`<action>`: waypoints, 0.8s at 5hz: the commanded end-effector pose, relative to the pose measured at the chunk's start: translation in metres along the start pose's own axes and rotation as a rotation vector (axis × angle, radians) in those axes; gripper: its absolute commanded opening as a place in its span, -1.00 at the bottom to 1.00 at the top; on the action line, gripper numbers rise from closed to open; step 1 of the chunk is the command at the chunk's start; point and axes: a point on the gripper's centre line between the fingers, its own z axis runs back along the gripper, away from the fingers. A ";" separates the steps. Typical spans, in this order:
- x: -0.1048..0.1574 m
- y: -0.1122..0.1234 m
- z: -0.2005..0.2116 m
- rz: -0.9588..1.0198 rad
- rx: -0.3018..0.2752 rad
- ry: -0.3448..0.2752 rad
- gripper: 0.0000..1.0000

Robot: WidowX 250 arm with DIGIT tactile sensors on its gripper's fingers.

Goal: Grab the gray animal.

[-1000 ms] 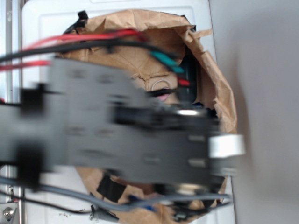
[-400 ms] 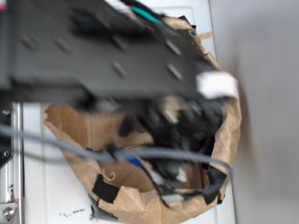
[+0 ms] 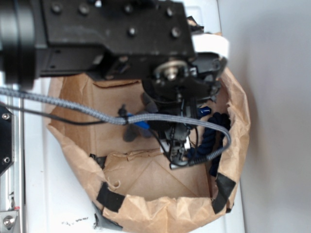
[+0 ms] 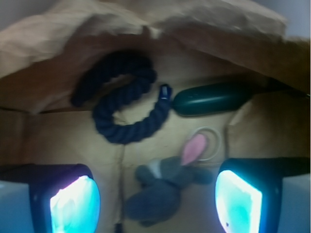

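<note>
The gray animal (image 4: 163, 187), a small gray plush bunny with a pink inner ear, a white patch and a thin key ring loop (image 4: 210, 141), lies on the floor of a brown paper bag (image 4: 48, 141). In the wrist view it sits between my two glowing fingers (image 4: 75, 206), nearer the right one. My gripper (image 4: 156, 206) is open above it, touching nothing. In the exterior view my gripper (image 3: 177, 145) hangs inside the bag (image 3: 146, 208) and the arm hides part of the bunny.
A dark navy twisted rope lies in an open S-curve just beyond the bunny, also showing in the exterior view (image 3: 216, 128). A dark green oblong object (image 4: 211, 98) lies at the back right. The crumpled bag walls (image 4: 146, 19) ring the space closely.
My arm has swung from across the middle of the bag toward the top of the exterior view, and the gripper now points down into the bag.
</note>
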 end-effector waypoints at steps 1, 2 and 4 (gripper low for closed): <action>-0.034 0.013 -0.002 -0.137 0.056 -0.049 1.00; -0.039 0.011 -0.016 -0.145 0.082 -0.050 1.00; -0.040 -0.015 -0.046 -0.105 0.106 -0.044 1.00</action>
